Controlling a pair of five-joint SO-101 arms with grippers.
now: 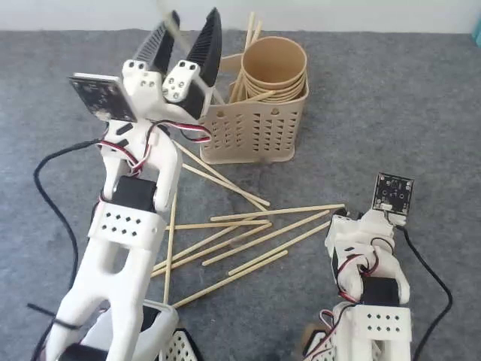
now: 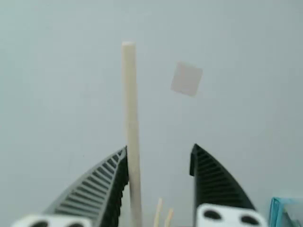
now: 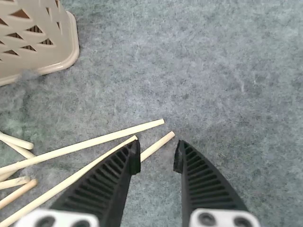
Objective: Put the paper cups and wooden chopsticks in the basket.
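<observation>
Chopstick of pale wood [image 2: 130, 118], straight and slender, sits in the left pincer [image 1: 194, 16], its long axis running along the fingers and out past their tips. It leans against the inner face of 1 finger, while the other finger stands clear of it with a wide gap between. The pincer is therefore spread apart rather than clamped, and the stick looks only loosely supported. The beige perforated plastic basket [image 1: 252, 131] lies just beside this pincer, toward the right arm's side. It already holds a nested stack of brown paper cups [image 1: 274, 64] with a few sticks propped behind them. The move to come turns on that short sideways offset: by my reading, the stick must be carried across the near rim before it can fall inside. The left arm is plainly the nearer one. It stands tall, reaching far forward over the grey felt surface [image 1: 421, 113], with its wrist turned up so the fingers point away from the base. Several more wooden chopsticks [image 1: 278, 213] lie scattered flat between the 2 arms. The right pincer [image 3: 157, 146] hangs low over the end of 1 stick [image 3: 163, 141], with its fingers slightly apart and gripping nothing.
</observation>
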